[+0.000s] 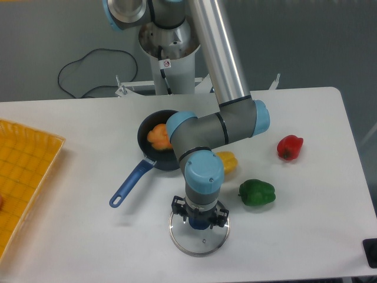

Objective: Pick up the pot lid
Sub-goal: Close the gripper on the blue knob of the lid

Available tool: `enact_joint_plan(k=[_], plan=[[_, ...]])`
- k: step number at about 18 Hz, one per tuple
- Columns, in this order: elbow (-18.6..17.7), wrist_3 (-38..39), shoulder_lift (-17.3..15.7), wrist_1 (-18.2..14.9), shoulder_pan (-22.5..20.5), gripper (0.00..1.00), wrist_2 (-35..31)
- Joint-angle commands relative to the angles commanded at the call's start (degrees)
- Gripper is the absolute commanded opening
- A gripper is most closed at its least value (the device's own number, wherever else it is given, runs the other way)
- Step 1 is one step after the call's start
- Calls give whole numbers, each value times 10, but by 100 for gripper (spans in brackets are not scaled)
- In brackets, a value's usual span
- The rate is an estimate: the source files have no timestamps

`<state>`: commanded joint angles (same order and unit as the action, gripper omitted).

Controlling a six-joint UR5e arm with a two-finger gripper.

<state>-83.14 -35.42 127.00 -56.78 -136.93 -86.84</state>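
Pointing down over the transparent pot lid [184,243], my gripper [200,216] has its fingers apart, one on either side of the blue knob [199,224]. Part of the knob shows below and between them. Whether either finger touches it cannot be made out. The lid lies flat on the white table, its round rim visible in front of the gripper, while the gripper hides its back part.
Behind the gripper is a black pan [145,140] holding an orange item [159,137], its blue handle [131,184] pointing front left. A yellow object [228,161], green pepper [257,193] and red item [290,147] lie to the right. An orange crate [29,171] stands far left.
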Motion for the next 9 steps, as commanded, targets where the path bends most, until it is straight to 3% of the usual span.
enact_joint_plan(k=[1, 3, 5, 9], plan=[[1, 1, -1, -1, 0, 71, 0], [1, 1, 0, 0, 0, 69, 0], [1, 1, 0, -1, 0, 60, -1], [0, 2, 0, -1, 0, 54, -5]])
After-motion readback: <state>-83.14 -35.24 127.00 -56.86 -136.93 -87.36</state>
